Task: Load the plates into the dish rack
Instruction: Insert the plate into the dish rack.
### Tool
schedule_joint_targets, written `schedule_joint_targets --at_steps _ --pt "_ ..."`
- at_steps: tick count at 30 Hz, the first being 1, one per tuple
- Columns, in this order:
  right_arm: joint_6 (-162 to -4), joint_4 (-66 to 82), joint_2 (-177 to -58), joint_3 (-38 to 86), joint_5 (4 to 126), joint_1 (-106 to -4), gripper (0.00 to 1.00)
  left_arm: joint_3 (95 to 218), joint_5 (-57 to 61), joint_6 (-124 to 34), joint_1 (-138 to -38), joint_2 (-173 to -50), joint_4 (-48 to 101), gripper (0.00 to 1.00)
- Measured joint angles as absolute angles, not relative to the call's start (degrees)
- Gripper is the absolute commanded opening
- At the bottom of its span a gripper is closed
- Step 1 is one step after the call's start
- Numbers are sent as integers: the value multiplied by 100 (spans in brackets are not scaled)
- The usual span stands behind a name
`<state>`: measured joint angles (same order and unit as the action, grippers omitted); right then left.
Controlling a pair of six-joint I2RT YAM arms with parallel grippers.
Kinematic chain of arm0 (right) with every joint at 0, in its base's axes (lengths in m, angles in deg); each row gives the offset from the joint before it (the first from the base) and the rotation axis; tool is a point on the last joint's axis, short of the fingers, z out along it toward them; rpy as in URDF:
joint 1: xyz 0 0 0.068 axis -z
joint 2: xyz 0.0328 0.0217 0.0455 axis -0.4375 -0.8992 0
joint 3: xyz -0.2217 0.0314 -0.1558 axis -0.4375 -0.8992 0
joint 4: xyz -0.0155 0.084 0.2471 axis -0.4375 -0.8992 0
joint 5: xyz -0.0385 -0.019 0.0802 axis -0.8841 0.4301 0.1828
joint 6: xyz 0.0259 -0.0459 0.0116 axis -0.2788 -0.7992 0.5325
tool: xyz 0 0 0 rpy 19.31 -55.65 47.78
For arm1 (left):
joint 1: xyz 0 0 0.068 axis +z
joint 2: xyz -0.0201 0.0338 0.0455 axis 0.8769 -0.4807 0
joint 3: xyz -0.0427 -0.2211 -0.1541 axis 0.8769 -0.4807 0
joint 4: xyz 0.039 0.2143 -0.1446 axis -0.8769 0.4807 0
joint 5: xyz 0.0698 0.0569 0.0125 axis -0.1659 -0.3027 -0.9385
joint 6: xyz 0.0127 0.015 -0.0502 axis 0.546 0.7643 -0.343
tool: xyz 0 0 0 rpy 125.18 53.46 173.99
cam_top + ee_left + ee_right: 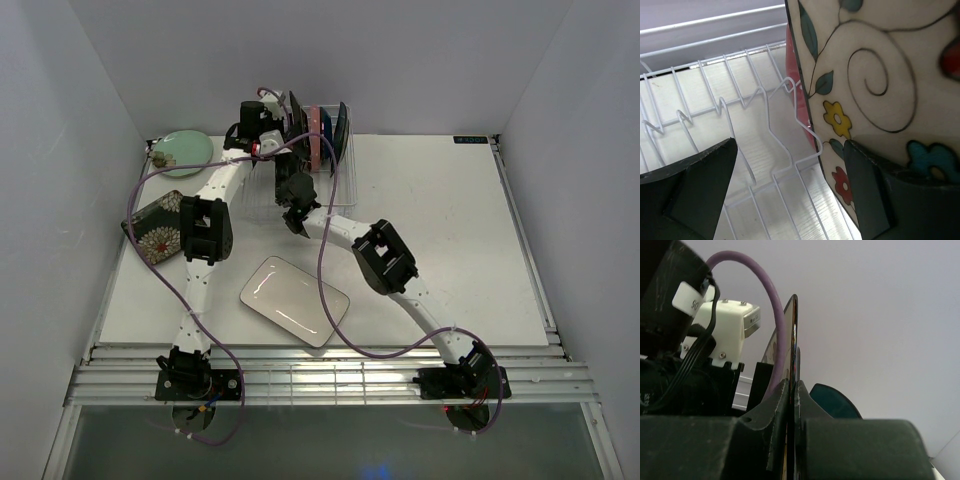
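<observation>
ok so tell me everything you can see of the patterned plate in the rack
The patterned plate is cream and glossy like ceramic, with a dark rim, black swirls, teal leaves and yellow, red and blue flowers. It stands upright on edge between the white wire prongs of the rack. The right hand is shut on its rim. The left hand is open, one finger beside its face.
</observation>
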<state>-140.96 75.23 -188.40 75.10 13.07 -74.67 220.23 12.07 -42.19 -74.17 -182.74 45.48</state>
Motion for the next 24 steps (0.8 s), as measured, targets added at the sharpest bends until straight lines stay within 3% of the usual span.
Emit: schedule_joint_targets --at_steps 24 --pt "-13508 7869 -19041 7561 1195 -7279 8 22078 1052 -4127 -7463 -18447 4485 98"
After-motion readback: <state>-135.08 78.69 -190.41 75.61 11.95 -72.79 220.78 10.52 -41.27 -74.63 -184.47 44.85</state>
